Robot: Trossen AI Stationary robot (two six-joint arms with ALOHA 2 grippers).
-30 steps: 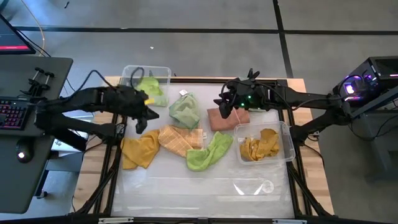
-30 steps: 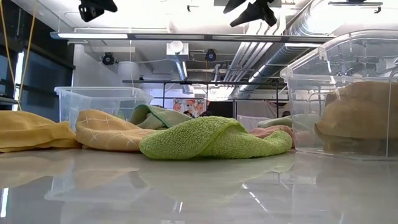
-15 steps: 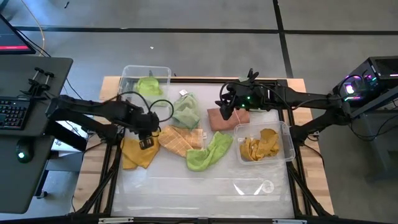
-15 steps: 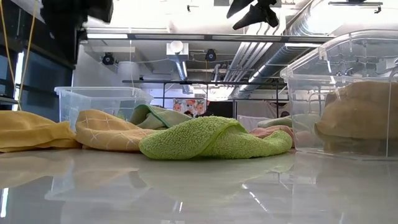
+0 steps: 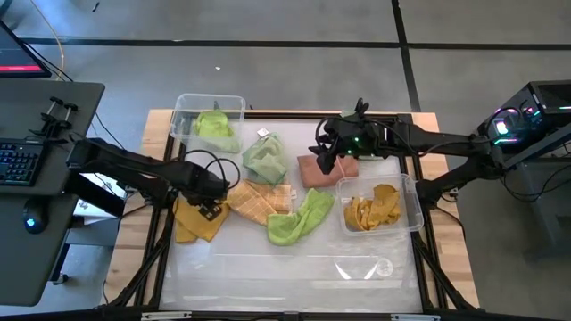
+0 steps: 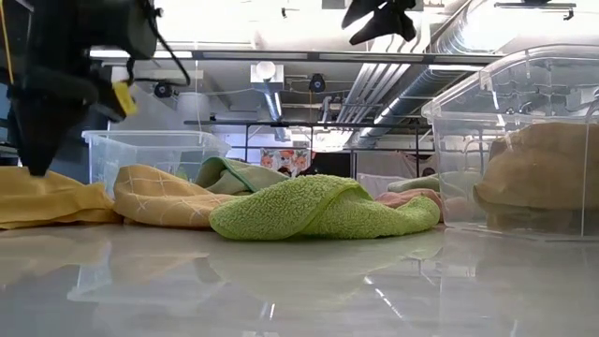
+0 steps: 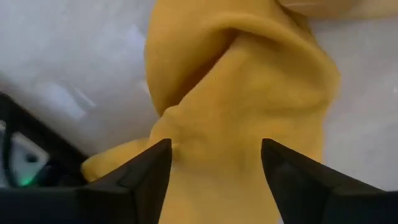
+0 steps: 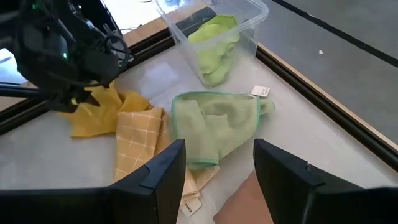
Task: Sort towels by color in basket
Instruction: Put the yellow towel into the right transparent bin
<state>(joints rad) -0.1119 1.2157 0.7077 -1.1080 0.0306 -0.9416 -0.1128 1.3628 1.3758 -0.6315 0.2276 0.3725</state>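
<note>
White and glossy, the table carries a loose row of towels between two clear bins. The left gripper hangs low over the mustard yellow towel at the left end of the row, its fingers spread wide with the yellow cloth showing between them in the left wrist view; nothing is held. In the low view the left gripper stands just above that same yellow towel.

Just to the right of the yellow cloth lies a peach-orange checked towel, then a lime green towel nearer the front edge. Behind these sits a pale green towel, and beside it a salmon pink towel.

The left bin, at the table's far left corner, holds a lime green cloth. The right bin holds mustard yellow cloths.

The right gripper hovers above the salmon pink towel's left edge, well clear of the table, its fingers parted and empty, facing the pale green towel and the left bin beyond.
</note>
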